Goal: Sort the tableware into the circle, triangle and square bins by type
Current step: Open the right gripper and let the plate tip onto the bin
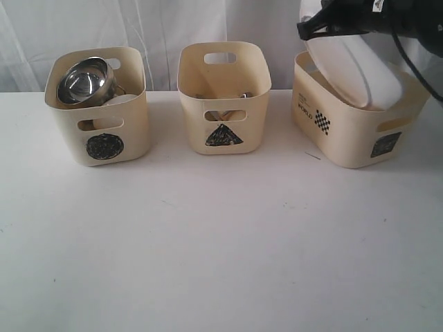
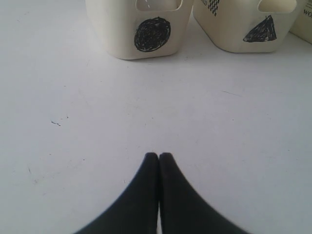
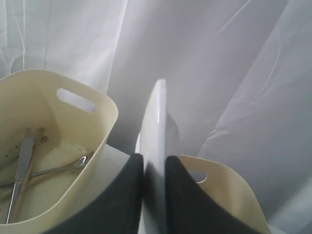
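My right gripper (image 1: 311,29) (image 3: 154,163) is shut on the rim of the large white plate (image 1: 356,72) (image 3: 158,122), which hangs tilted with its lower part inside the square bin (image 1: 346,142) (image 3: 229,187) at the right. The circle bin (image 1: 100,128) (image 2: 146,36) at the left holds a steel bowl (image 1: 83,81) and other steel pieces. The triangle bin (image 1: 223,117) (image 2: 253,34) (image 3: 92,146) in the middle holds the cutlery (image 3: 22,168). My left gripper (image 2: 159,157) is shut and empty, well above the bare table in front of the circle bin.
A white table (image 1: 221,249) runs in front of the three bins. White curtain (image 1: 166,28) hangs close behind them. The right arm's black body and cable (image 1: 408,41) reach over the square bin.
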You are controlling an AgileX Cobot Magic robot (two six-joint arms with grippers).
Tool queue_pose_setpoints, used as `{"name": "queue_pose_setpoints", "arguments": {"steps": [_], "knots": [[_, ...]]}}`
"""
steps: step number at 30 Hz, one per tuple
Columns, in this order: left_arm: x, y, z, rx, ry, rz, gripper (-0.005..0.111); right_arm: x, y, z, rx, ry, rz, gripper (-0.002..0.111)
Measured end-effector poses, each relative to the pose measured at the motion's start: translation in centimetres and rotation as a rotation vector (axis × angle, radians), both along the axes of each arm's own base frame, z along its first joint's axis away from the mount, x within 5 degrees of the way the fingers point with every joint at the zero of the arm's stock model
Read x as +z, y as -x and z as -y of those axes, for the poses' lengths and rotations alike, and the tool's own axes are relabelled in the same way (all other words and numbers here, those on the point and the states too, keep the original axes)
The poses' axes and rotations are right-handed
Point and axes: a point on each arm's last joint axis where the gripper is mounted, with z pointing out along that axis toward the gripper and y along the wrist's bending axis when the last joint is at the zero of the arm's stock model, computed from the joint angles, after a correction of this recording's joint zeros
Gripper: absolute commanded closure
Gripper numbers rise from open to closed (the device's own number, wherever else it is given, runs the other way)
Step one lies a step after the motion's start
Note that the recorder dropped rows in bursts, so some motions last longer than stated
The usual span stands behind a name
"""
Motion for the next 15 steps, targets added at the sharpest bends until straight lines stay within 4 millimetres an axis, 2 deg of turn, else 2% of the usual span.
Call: {"name": "queue_pose_setpoints", "arguments": {"steps": [6, 15], "knots": [[0.0, 0.0, 0.0, 0.0, 0.0, 0.0, 0.107, -0.59, -0.51, -0.12, 0.009, -0.003, 0.004, 0.073], [0.0, 0.0, 0.0, 0.0, 0.0, 0.0, 0.107, -0.46, -0.59, 0.33, -0.002, -0.018, 0.02, 0.071]]}}
